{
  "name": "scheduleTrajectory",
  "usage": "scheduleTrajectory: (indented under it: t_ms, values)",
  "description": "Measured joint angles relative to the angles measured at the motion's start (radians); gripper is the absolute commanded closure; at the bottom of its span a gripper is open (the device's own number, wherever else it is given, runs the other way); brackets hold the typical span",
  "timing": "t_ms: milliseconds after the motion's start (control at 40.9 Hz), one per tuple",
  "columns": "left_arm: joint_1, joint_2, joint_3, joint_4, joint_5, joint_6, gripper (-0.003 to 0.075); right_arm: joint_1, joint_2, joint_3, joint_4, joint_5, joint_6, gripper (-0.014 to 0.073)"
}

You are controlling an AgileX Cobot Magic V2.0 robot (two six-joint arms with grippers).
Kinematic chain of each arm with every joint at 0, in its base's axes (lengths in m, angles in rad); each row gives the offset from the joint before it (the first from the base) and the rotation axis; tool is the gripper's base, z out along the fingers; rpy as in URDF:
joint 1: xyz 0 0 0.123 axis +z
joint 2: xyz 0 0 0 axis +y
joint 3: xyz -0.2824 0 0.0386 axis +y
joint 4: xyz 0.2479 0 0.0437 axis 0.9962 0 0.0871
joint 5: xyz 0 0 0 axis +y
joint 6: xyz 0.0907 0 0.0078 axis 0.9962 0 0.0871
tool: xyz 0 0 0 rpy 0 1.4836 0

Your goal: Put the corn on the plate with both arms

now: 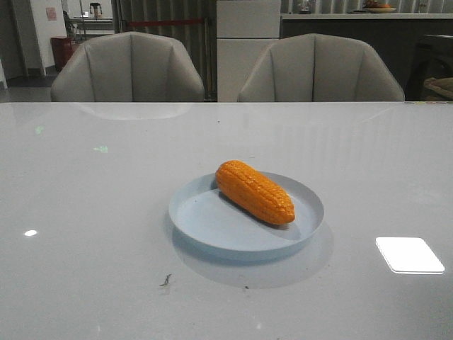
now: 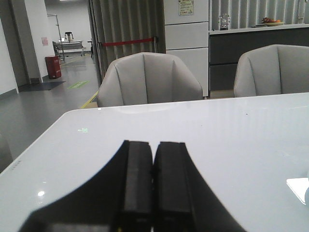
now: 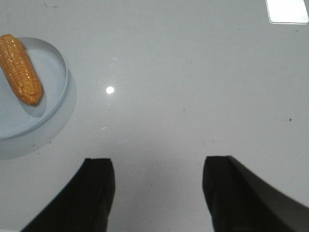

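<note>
We see one obstacle on the desk: the plate with the corn lying across it, a little nearer the desk's near edge than its far edge. The bare desk top runs open on every side of the plate, toward the left edge, the right edge and the far edge. Beyond the far edge two chairs stand close against the desk. Our right hand, its fingers spread wide, hangs over bare desk, apart from the plate. Our left hand, fingers pressed together, faces open desk with the far edge ahead.
</note>
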Motion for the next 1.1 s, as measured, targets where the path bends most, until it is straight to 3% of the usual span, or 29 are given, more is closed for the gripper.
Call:
scheduleTrajectory:
  t_ms: [122, 440, 586, 708, 855, 1099]
  values:
    - [0.000, 0.000, 0.000, 0.000, 0.000, 0.000, 0.0627, 0.000, -0.059, 0.051, 0.000, -0.046, 0.000, 0.0124]
    - [0.000, 0.000, 0.000, 0.000, 0.000, 0.000, 0.0627, 0.000, -0.376, 0.266, 0.021, -0.398, 0.000, 0.0550]
    - [0.000, 0.000, 0.000, 0.000, 0.000, 0.000, 0.0627, 0.000, -0.500, 0.383, 0.022, -0.581, 0.000, 0.0536]
    - [0.000, 0.000, 0.000, 0.000, 0.000, 0.000, 0.0627, 0.000, -0.593, 0.488, 0.022, -0.646, 0.000, 0.0536]
    - [0.000, 0.000, 0.000, 0.000, 0.000, 0.000, 0.0627, 0.000, -0.625, 0.598, 0.022, -0.637, 0.000, 0.0536]
    - [0.000, 0.000, 0.000, 0.000, 0.000, 0.000, 0.0627, 0.000, -0.625, 0.609, 0.022, -0.530, 0.000, 0.0536]
